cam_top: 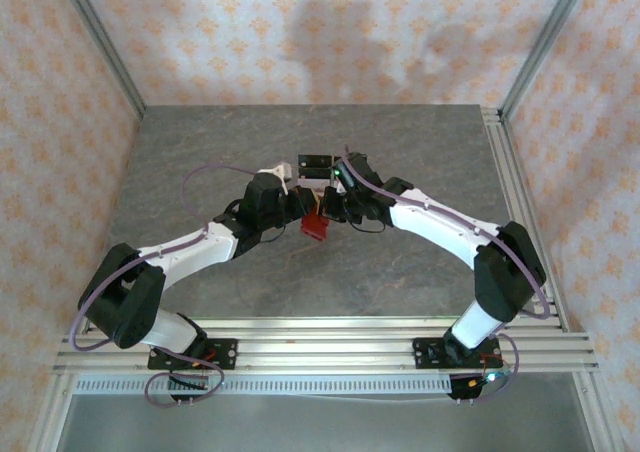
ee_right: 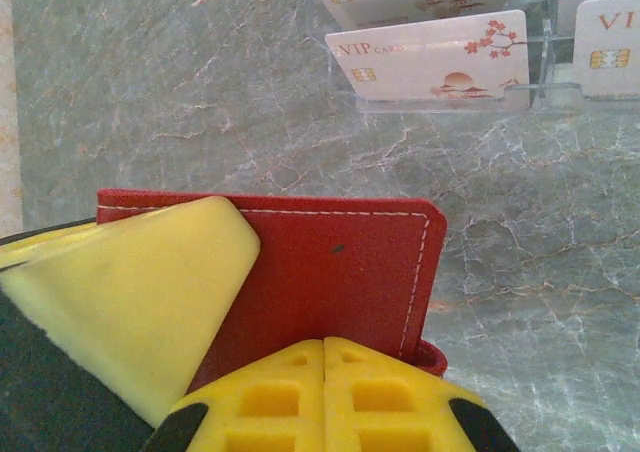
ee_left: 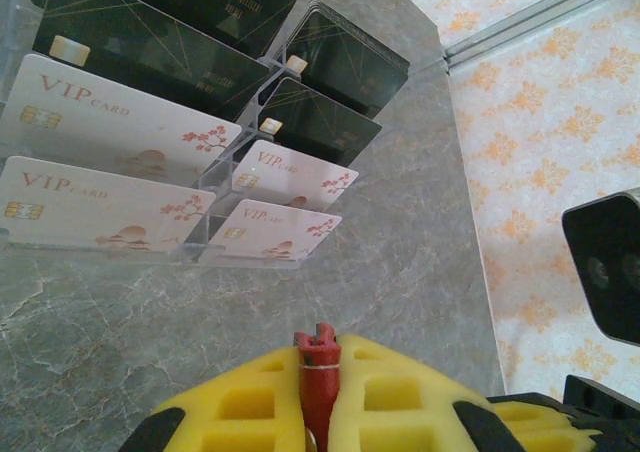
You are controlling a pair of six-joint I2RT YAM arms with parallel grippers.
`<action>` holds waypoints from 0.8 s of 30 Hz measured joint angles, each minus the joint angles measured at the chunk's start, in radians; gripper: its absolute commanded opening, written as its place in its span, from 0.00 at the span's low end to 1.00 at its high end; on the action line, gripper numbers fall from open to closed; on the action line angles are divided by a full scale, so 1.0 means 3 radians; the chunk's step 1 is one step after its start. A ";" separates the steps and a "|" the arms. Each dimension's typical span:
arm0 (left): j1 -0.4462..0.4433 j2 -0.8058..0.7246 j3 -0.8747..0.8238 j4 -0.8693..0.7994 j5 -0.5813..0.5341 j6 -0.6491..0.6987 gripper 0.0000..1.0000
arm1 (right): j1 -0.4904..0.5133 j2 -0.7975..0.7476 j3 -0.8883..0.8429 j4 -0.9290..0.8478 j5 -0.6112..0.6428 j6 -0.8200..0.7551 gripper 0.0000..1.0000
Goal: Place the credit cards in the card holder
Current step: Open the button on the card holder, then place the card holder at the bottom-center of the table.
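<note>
Wallet (ee_right: pixel 340 272): being pinched by left tool (ee_left: pixel 318 382) at 9 o'clock.
Right tool (ee_right: pixel 324 392): being pressed shut at wallet's 6 o'clock.

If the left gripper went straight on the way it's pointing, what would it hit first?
Probably the clear card stand, at its nearest pale VIP card, though depth is hard to judge.

Count on inspection: pale VIP cards (ee_left: pixel 110 127), four; dark cards (ee_left: pixel 150 52), four; clear stand (ee_left: pixel 212 197), one; red card holder (ee_right: pixel 340 272), one; left pincer (ee_left: pixel 318 417) and right pincer (ee_right: pixel 325 377), two in all.
</note>
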 measured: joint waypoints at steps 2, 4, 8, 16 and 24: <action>0.0000 0.0000 0.0000 -0.0009 -0.0003 0.0000 0.00 | -0.0001 -0.0011 -0.0022 0.0008 0.0005 -0.0001 0.00; -0.0001 0.0000 0.0000 -0.0037 -0.0001 0.0000 0.00 | -0.0009 -0.0061 -0.0104 0.0042 0.0013 -0.0003 0.00; -0.0037 -0.0006 -0.0001 -0.0055 -0.0004 0.0000 0.00 | -0.0083 -0.0257 -0.0416 0.0034 0.0067 -0.0025 0.00; -0.0043 -0.0003 -0.0008 -0.0056 -0.0010 0.0003 0.00 | -0.0214 -0.0351 -0.0669 -0.0111 0.0113 -0.0053 0.00; -0.0183 0.0299 -0.0014 -0.0056 -0.0034 0.0089 0.04 | -0.0221 -0.0415 -0.0752 -0.0112 0.0100 -0.0141 0.00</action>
